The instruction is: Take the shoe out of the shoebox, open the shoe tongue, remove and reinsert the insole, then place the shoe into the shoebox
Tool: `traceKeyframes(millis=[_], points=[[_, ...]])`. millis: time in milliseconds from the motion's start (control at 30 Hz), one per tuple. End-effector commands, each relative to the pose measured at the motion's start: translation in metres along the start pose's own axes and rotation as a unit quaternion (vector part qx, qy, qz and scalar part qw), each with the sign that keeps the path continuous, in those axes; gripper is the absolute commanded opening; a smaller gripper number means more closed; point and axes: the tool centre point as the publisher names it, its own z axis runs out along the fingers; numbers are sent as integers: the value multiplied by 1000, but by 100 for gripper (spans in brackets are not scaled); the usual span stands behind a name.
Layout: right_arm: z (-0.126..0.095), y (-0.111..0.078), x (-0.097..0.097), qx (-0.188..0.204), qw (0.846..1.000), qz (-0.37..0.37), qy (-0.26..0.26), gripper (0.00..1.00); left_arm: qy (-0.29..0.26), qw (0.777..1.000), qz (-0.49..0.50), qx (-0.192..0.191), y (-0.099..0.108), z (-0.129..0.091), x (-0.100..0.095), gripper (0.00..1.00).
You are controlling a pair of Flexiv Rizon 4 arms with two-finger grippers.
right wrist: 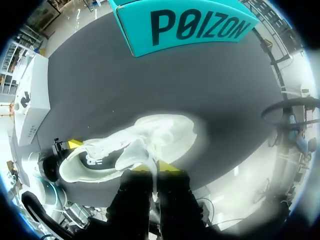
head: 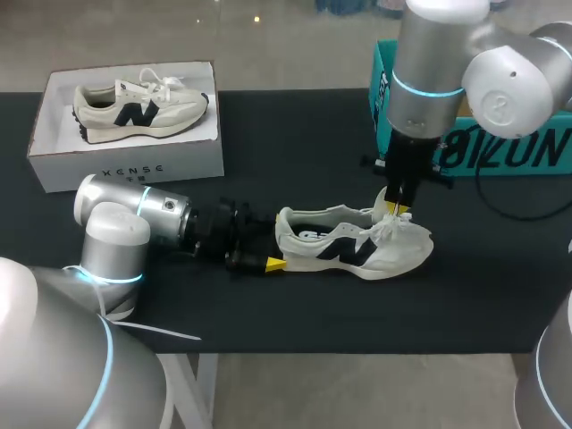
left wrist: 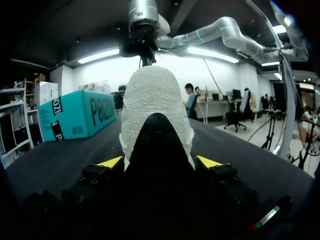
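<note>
Shoe [head: 353, 246] stands on its sole on the tabletop [head: 268, 152], well clear of the shoebox [head: 125, 165]. Its long axis runs across, heel to my left and toe to my right. My left tool [left wrist: 159, 162] clamps the heel from both sides. My right tool [head: 397, 211] pinches the tongue from above.

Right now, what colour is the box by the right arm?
Teal box with dark lettering, clearest in right wrist view.
</note>
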Motion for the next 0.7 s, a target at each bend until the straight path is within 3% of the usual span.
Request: traceKeyframes(millis=[33, 167, 200, 367, 533, 600, 633, 667, 700], points=[[0, -1, 0, 7, 1000, -6, 14, 14, -1, 1000, 0, 1, 7, 3, -2, 0], [-10, -8, 5, 12, 999, -31, 37, 60, -1, 1000, 0, 1, 7, 3, -2, 0], [-13, -10, 6, 17, 998, -42, 39, 100, -1, 1000, 0, 1, 7, 3, -2, 0], [-39, -16, 11, 36, 992, -95, 75, 100, -1, 1000, 0, 1, 7, 3, -2, 0], [-65, -26, 18, 71, 970, -215, 90, 100, -1, 1000, 0, 1, 7, 3, -2, 0], [-69, -31, 23, 59, 953, -292, 61, 100, -1, 1000, 0, 1, 7, 3, -2, 0], [-67, -35, 27, 71, 929, -360, 43, 100, -1, 1000, 0, 1, 7, 3, -2, 0], [-64, -38, 30, 77, 916, -394, 27, 100, -1, 1000, 0, 1, 7, 3, -2, 0], [-59, -45, 33, 97, 880, -466, 6, 100, -1, 1000, 0, 1, 7, 3, -2, 0]])
